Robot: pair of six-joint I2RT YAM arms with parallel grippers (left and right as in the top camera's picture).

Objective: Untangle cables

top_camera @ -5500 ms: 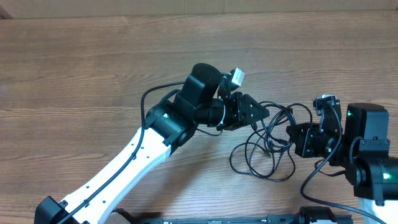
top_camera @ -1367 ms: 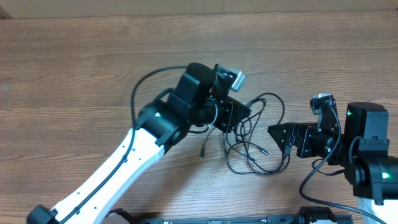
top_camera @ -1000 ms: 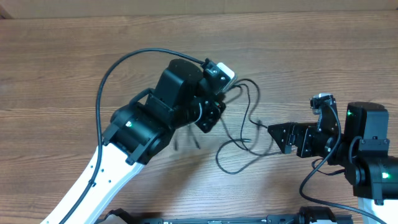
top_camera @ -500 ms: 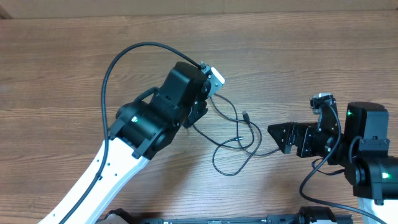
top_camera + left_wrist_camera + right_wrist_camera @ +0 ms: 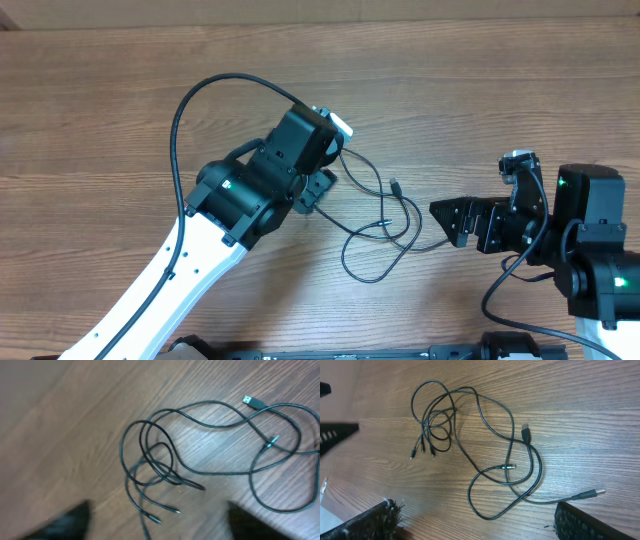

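The cables lie loose on the wooden table between my two arms, thin black cords crossing in wide loops. In the left wrist view their loops bunch at the centre, a USB plug sits at the upper right, and thin plug tips point toward the camera. My left gripper hovers over the left end of the cables, open, with nothing between its fingers. My right gripper stands open just right of the cables, holding nothing.
The left arm's thick black wire arcs over the table behind the arm. The right arm's base fills the right edge. Bare wood surrounds the cables on the far side.
My left gripper dragged the cables to the left, then opened and let them go. They now rest on the table. The right arm has stayed still.
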